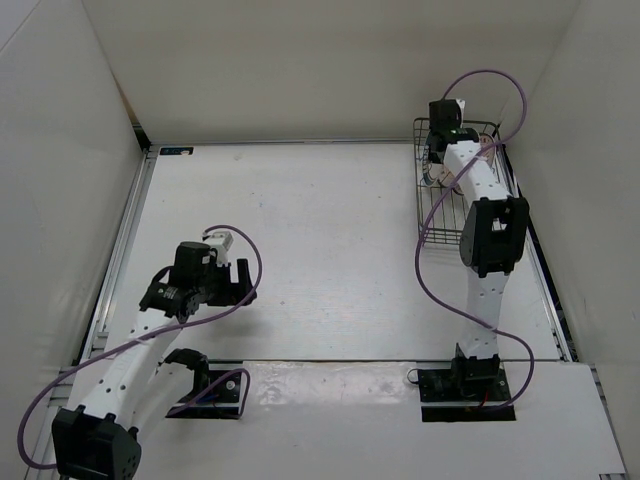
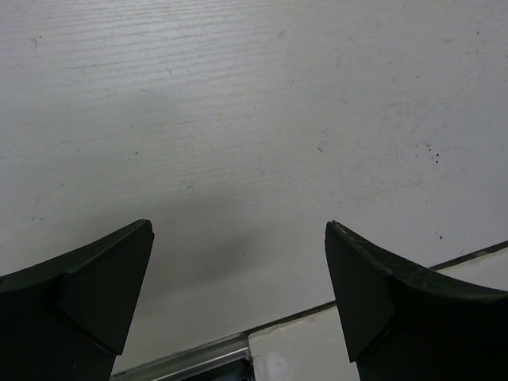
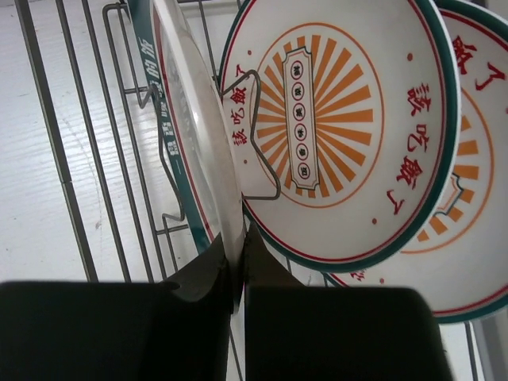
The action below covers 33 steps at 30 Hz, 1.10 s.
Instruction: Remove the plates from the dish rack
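Near left: left gripper (image 2: 238, 230), jaws released above the white table (image 2: 254, 95). Far right: black wire dish rack (image 1: 430, 190) holding three round plates. The right gripper (image 3: 240, 266) clenches the edge-on teal-rimmed white plate (image 3: 189, 119) beside two orange-sunburst white plates (image 3: 333, 119). None unloaded yet.

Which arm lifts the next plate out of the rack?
Right. The right gripper pinches the rim of the edge-on plate inside the dish rack; the left gripper hangs open over bare table, far off.
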Tool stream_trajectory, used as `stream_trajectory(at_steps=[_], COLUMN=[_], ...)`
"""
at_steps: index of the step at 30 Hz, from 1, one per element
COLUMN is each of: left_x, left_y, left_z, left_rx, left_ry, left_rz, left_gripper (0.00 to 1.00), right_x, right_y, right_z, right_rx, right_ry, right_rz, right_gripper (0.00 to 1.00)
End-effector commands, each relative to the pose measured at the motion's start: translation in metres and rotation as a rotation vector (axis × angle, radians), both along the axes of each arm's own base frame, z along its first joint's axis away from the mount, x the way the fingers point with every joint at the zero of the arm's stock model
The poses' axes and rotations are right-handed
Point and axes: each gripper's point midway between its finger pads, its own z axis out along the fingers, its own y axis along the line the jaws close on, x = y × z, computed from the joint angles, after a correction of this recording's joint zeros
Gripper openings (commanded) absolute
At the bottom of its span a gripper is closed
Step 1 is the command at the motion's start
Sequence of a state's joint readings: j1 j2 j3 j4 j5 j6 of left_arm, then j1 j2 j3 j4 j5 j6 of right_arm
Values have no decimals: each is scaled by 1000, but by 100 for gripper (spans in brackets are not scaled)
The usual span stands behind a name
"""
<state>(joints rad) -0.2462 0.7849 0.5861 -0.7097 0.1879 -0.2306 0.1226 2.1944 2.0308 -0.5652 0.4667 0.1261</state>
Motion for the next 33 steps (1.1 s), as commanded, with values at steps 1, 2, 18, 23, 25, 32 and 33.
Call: stream_trajectory(at_steps=[1,2,18,23,25,32,33], left_x=[1,0,1,-2,-2,-3,-2], left_y=[-5,-5,13,20,26,37,37], left_z=[-1,-2,-12,-18,-23,-24,-23], left_rx=[-20,-19,50,82,111,154,152], left_ry=[8,16,55,124,149,168,162], left_rz=[-9,-11,107,160,202,265,271], left_gripper=[100,100,100,100,100,100,100], right_x=[-11,-14,-165,-228,-249,-295,-299], right_y=[-19,-19,193,273,299,331,334], right_z=[54,63,164,65,60,-7,-12], right_rx=[-120,-121,562,720,776,877,882], right_ry=[-86,-106,-166,73,77,185,200], right_rz=[-65,-83,436,635,693,758,763], right_gripper=[0,0,0,0,0,0,0])
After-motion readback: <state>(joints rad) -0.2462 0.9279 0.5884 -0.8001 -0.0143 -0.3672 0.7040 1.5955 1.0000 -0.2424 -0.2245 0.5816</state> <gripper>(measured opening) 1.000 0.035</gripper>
